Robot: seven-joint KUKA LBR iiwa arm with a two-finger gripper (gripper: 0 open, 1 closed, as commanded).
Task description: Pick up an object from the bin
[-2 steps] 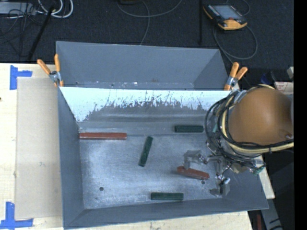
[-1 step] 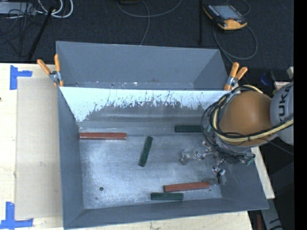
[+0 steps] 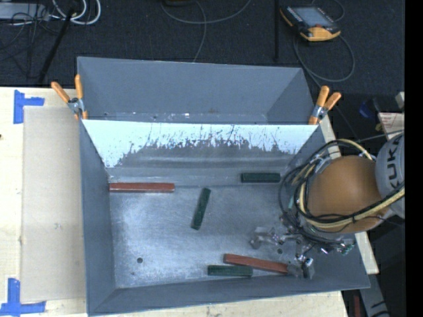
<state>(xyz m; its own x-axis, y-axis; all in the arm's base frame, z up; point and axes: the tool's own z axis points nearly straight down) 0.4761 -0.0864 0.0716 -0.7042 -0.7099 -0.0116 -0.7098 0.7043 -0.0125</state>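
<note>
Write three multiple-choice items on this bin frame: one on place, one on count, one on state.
1. Where is the gripper in the bin?
A back left corner; B centre; C front right corner.
2. How many dark green sticks lie in the bin?
A one; B three; C five.
3. How does the middle green stick lie?
A flat, apart from the others; B leaning on the back wall; C across a red-brown stick.

1 C: it hangs by the front red-brown stick.
2 B: one at the back, one in the middle, one at the front.
3 A: bare floor surrounds it.
</note>
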